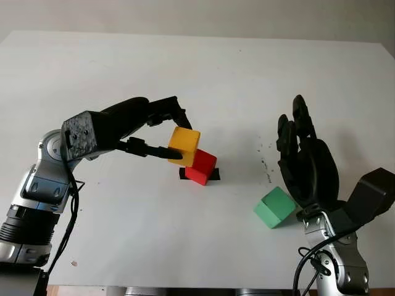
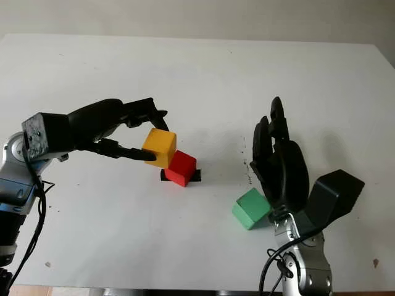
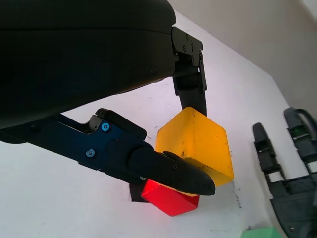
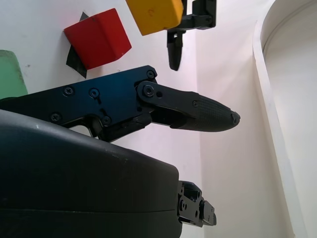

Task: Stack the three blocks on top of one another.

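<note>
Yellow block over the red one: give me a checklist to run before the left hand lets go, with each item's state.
1. Grip: the left hand has fingers on opposite sides of the yellow block. Ok.
2. Base: the red block sits on the black marker on the white table. Ok.
3. Alignment: the yellow block is offset toward the left hand's side of the red one and tilted. Not ok.
4. Contact between yellow and red faces: cannot tell.
5. Right hand is open, beside the green block, away from the stack. Ok.
6. Green block is on the table and not held, so it is free for the third layer. Ok.
</note>
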Tool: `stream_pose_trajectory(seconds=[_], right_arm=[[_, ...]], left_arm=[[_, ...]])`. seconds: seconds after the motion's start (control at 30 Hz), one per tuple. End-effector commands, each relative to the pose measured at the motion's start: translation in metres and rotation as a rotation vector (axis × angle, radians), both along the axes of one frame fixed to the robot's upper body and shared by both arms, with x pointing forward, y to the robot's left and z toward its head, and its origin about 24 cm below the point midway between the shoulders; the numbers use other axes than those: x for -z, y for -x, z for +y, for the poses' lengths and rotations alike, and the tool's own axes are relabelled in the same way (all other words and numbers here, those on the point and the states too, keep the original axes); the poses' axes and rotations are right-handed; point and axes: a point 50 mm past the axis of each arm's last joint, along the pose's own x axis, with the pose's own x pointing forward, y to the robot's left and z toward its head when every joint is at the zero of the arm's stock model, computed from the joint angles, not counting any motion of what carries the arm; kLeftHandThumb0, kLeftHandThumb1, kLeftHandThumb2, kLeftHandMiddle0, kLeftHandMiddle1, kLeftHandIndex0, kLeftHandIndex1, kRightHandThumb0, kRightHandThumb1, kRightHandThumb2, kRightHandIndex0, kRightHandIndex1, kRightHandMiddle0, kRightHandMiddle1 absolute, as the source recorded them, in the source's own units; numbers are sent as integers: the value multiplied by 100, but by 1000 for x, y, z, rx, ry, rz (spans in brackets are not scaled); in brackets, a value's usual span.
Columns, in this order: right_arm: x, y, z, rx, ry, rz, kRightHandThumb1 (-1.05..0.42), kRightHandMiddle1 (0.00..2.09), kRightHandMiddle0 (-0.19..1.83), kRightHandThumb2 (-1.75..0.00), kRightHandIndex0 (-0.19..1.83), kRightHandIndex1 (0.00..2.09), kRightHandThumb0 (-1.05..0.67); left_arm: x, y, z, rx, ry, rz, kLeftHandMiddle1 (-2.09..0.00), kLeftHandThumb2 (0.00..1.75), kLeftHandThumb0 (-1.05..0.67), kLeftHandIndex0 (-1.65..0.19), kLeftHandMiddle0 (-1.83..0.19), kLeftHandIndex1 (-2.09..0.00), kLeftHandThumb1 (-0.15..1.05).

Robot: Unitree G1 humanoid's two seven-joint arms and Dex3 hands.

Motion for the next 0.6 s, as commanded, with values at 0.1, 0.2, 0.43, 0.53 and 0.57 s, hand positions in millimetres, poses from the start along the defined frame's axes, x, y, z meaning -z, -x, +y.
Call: stream_pose_trajectory(seconds=[0.1, 0.2, 0.43, 0.53, 0.57], right_arm=[[-3, 3, -2, 6, 5, -19, -105, 0, -19, -62, -19, 0, -62], [-3, 3, -1, 5, 4, -17, -105, 0, -19, -60, -19, 0, -63], [-3, 4, -2, 5, 3, -17, -105, 0, -19, -60, -19, 0, -62], [-3, 5, -2, 2, 6, -19, -105, 0, -19, -60, -19, 0, -62], [-3, 5, -2, 3, 3, -19, -105, 0, -19, -60, -19, 0, -62]], left_arm=[[-7, -2, -7, 19, 43, -42, -4, 22, -49, -23, -9, -167, 105], [-5, -2, -10, 20, 62, -54, -4, 24, -50, -23, -8, -167, 105], [1, -4, -17, 22, 69, -53, -4, 25, -53, -22, -5, -166, 105], [3, -5, -18, 26, 64, -54, -5, 25, -52, -22, -6, -164, 105], [3, -6, -18, 27, 62, -54, -5, 24, -52, -21, -5, -164, 105]])
